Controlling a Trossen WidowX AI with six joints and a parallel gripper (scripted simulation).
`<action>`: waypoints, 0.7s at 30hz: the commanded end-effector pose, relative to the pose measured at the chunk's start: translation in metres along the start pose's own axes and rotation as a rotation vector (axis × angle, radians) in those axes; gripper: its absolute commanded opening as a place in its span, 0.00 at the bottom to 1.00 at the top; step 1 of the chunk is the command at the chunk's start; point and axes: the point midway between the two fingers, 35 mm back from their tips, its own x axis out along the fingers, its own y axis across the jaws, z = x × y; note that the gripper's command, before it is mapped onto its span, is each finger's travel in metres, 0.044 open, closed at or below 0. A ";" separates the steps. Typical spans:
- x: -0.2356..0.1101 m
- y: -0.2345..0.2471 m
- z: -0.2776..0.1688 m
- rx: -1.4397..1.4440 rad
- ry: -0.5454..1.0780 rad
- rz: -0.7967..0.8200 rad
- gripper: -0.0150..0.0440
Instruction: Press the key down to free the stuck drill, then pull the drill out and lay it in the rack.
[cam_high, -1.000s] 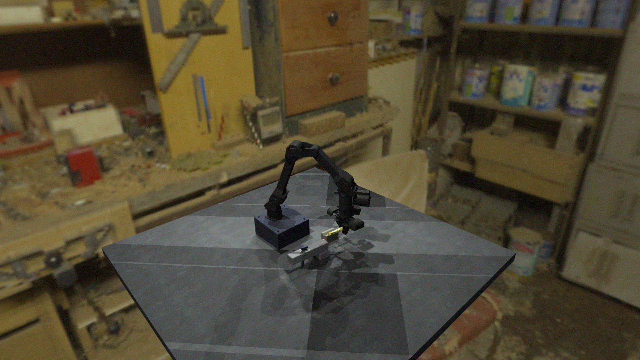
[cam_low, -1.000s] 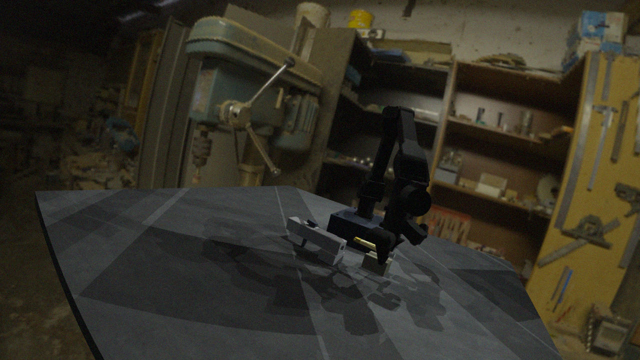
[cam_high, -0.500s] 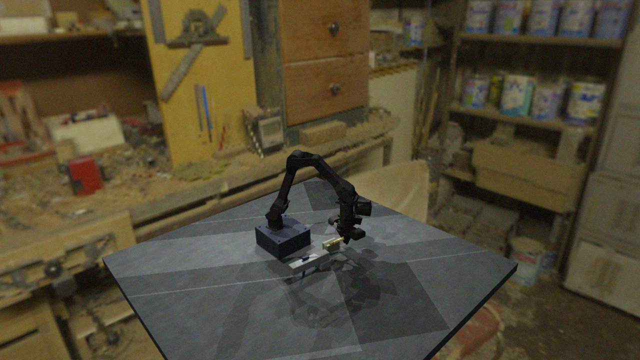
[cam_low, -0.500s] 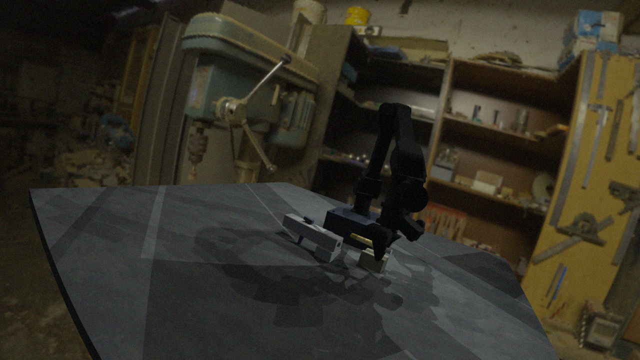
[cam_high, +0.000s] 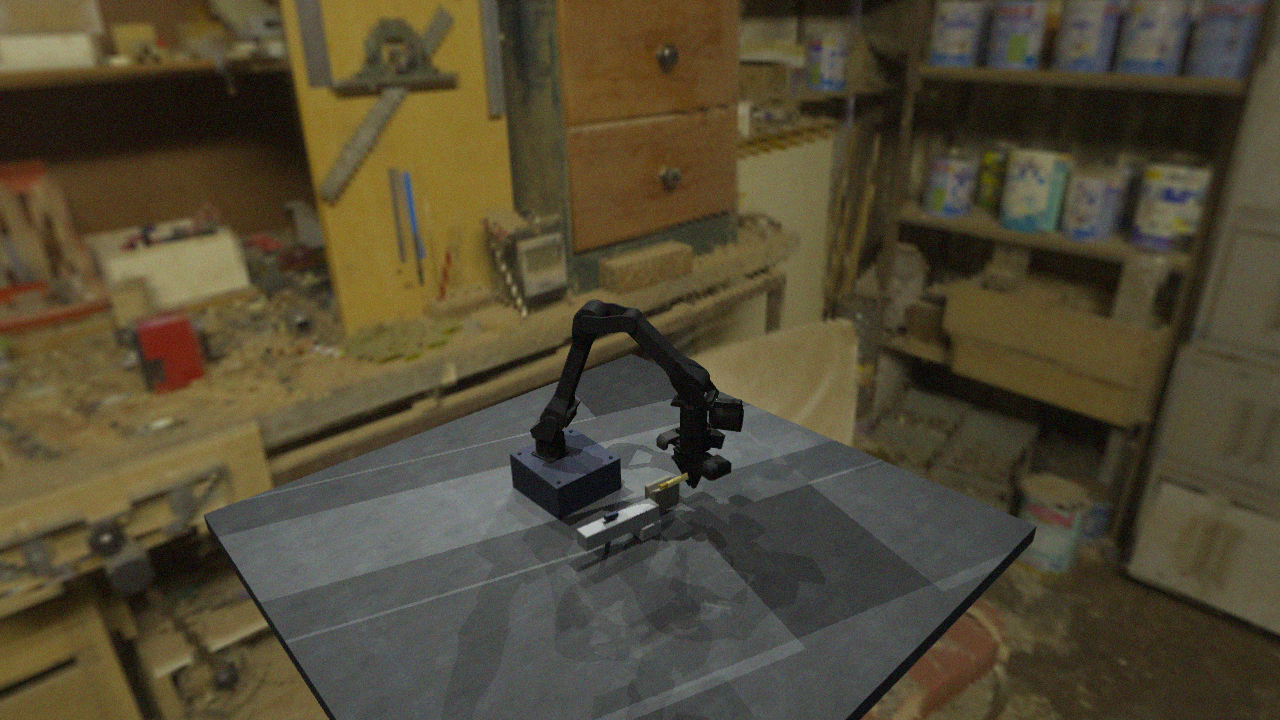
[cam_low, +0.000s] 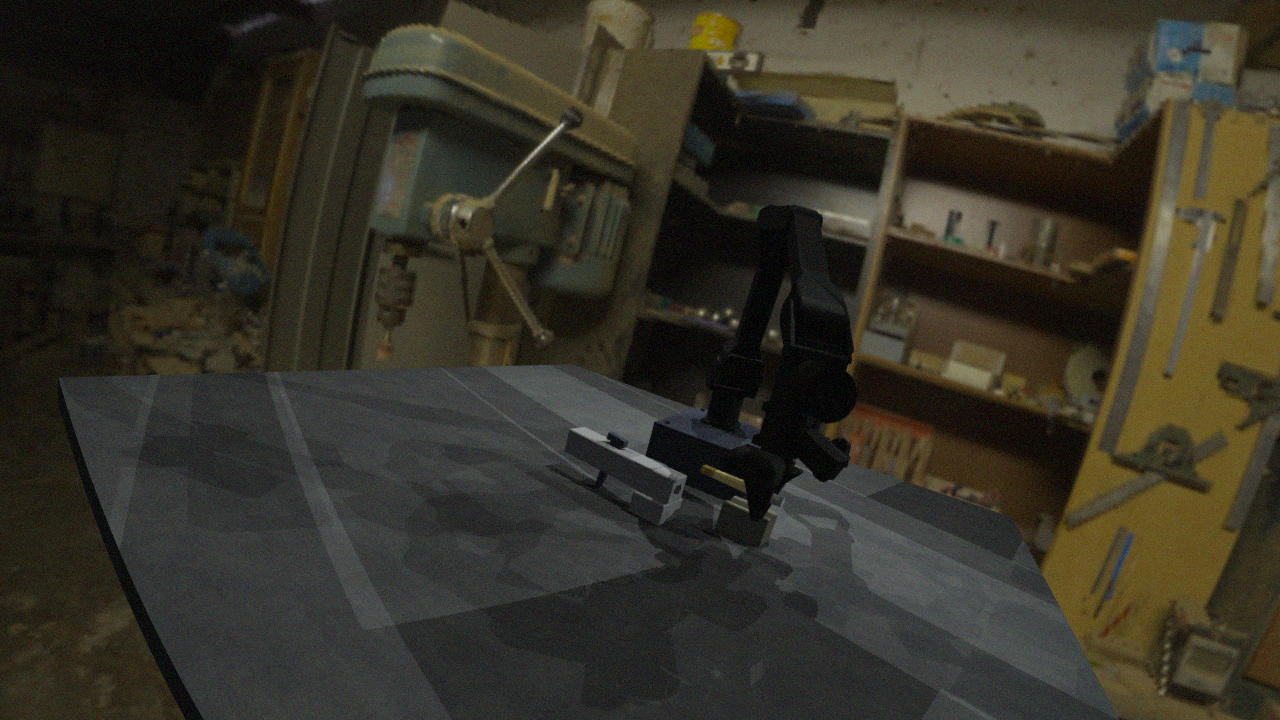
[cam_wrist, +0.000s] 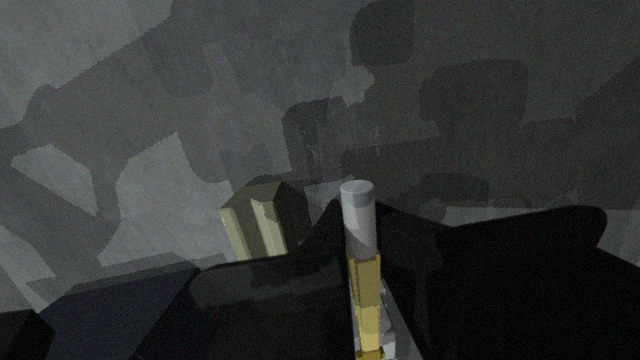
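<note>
My gripper (cam_high: 691, 480) (cam_wrist: 345, 204) is shut on the grey shank of the drill (cam_high: 673, 483) (cam_low: 721, 476) (cam_wrist: 369, 300). The drill's yellow part points toward the white housing, clear of its end. The white housing (cam_high: 619, 525) (cam_low: 624, 464) stands beyond the yellow tip, with the small dark key (cam_high: 610, 516) (cam_low: 616, 439) on its top. The low olive rack (cam_high: 663, 496) (cam_low: 743, 525) (cam_wrist: 272, 232) stands close by; in the wrist view it is left of the drill, and its slot is free. The fingers hide part of the rack and the shank in the wrist view.
The dark blue arm base (cam_high: 565, 474) (cam_low: 698, 444) (cam_wrist: 120, 305) stands behind the rack and housing. The white housing is raised on a foot at its near end and a thin dark leg. The grey table top (cam_high: 429, 617) (cam_low: 295, 537) carries patchy shadows.
</note>
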 end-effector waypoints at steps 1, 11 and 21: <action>-0.002 -0.002 0.001 0.000 -0.001 -0.008 0.25; -0.004 -0.003 0.001 0.000 -0.001 -0.008 0.25; -0.005 -0.004 0.001 0.000 -0.001 -0.008 0.25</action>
